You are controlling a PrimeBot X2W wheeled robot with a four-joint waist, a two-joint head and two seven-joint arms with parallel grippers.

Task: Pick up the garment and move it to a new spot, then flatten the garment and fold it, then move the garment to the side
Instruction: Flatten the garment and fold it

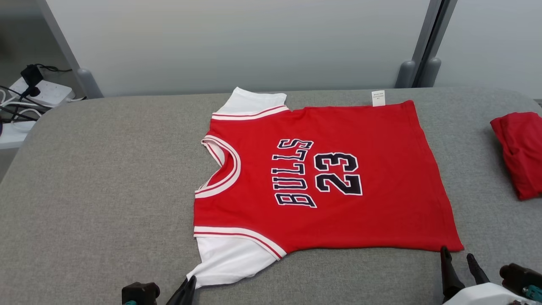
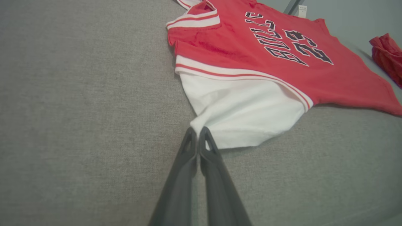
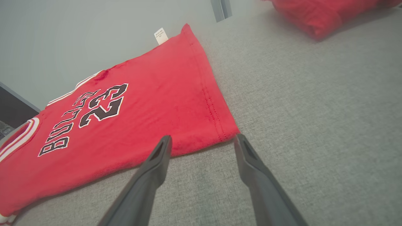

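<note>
"Head view first; how does the shirt (image 1: 322,178) look?"

"Red, with white sleeves, striped trim, and BULLS 23 in black letters edged white; it lies flat, front up, on the grey table (image 1: 106,178), just beyond both pairs of fingers; a white label (image 1: 378,98) sticks out at its far hem corner."

"Which way does it point?"

"Its length runs side to side; neck on the left fingers' side, hem on the right fingers' side."

"And the grippers?"

"The left gripper (image 1: 189,283) is closed, tips pinching the corner of the near white sleeve (image 1: 228,262); the right gripper (image 1: 458,257) is spread wide, gripping nothing, the near hem corner just ahead of its tips; another red cloth (image 1: 518,152) lies well beyond those fingers, to their right."
</note>
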